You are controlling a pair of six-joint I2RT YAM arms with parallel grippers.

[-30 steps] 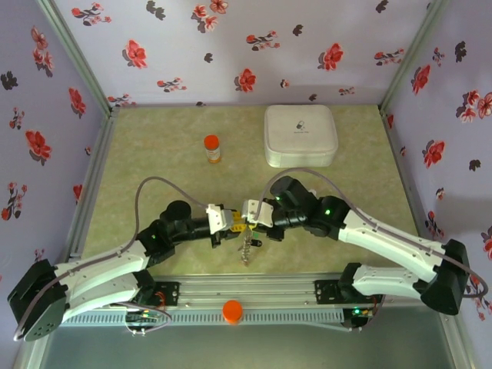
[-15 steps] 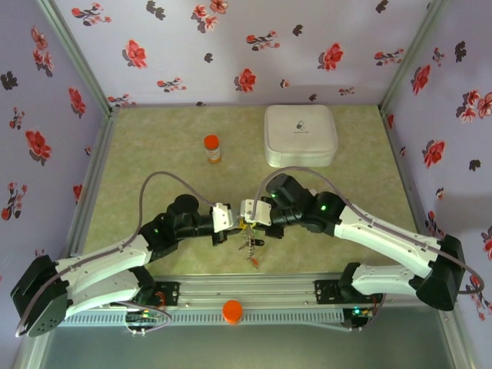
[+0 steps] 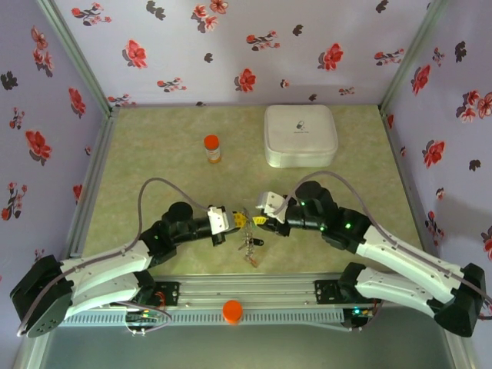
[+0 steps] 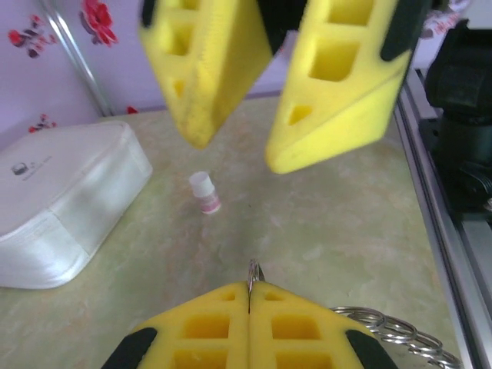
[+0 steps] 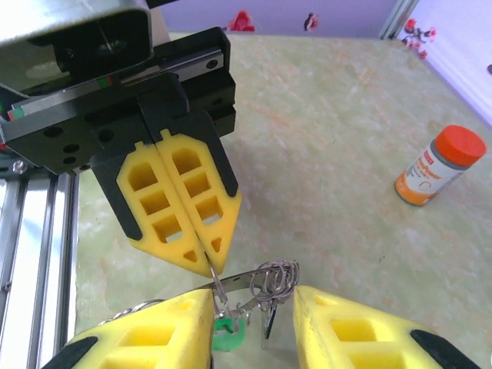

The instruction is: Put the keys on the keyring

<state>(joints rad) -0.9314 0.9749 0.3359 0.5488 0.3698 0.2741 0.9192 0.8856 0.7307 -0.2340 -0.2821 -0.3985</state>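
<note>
My left gripper point(image 3: 234, 221) is shut, its yellow fingers point(image 4: 231, 323) pinching a thin wire loop of the keyring point(image 4: 252, 273) at their tips. In the right wrist view the left gripper point(image 5: 207, 264) holds that loop, and the keyring point(image 5: 273, 280), a metal strip with several small rings, hangs below it. A green key point(image 5: 228, 334) dangles from it beside a dark key. From above, the keys point(image 3: 247, 244) hang under the grippers, a red one point(image 3: 252, 260) lowest. My right gripper point(image 5: 254, 307) is open, its fingers either side of the bunch without touching it.
A white rounded-square case point(image 3: 300, 135) sits at the back right. An orange-capped bottle point(image 3: 212, 148) stands at the back, left of centre. A small white-capped bottle stands on the mat beyond the grippers. The metal rail point(image 3: 246, 292) runs along the near edge.
The right gripper has opened and drawn back to the right. The left gripper has closed on the keyring loop, and the bunch now hangs from it alone.
</note>
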